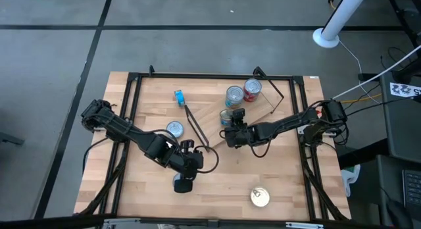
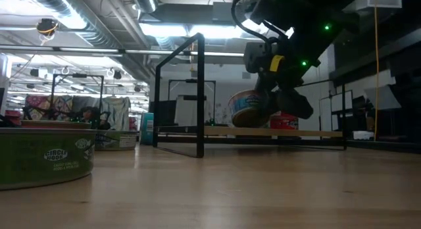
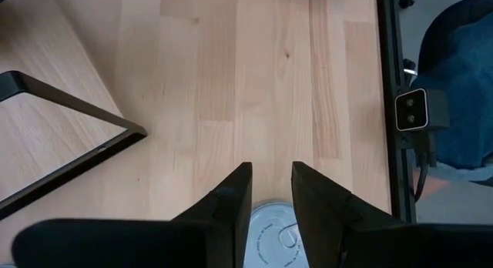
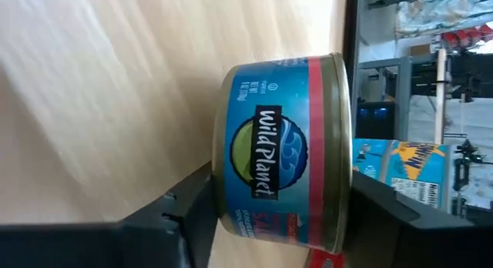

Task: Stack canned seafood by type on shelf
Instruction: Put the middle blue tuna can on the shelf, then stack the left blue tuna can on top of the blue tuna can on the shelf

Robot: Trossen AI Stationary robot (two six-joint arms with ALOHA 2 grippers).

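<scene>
Right gripper (image 4: 269, 214) has its two fingers on both flat ends of a blue tin (image 4: 281, 149), squeezing it. The tin's label says "Wild Planet" in white letters on a dark band, with a green and blue circle and a red stripe along one edge. From above, this gripper (image 1: 231, 131) is over the front edge of the shelf (image 1: 260, 110), and the low view shows the tin (image 2: 253, 108) lifted in the air just above the board.

Two more tins stand on the shelf: a silver-topped tin (image 1: 235, 95) and a red tin (image 1: 252, 90), side by side.

Left gripper (image 1: 184, 179) is high over the table (image 1: 217, 189). Its fingers (image 3: 231, 214) are a little apart, well above a silver lid (image 3: 269, 233).

Close to the low camera sits a green tin (image 2: 43, 160) with "Circle Hook" on it. Another small tin (image 1: 260, 197) sits near the table's front edge.
</scene>
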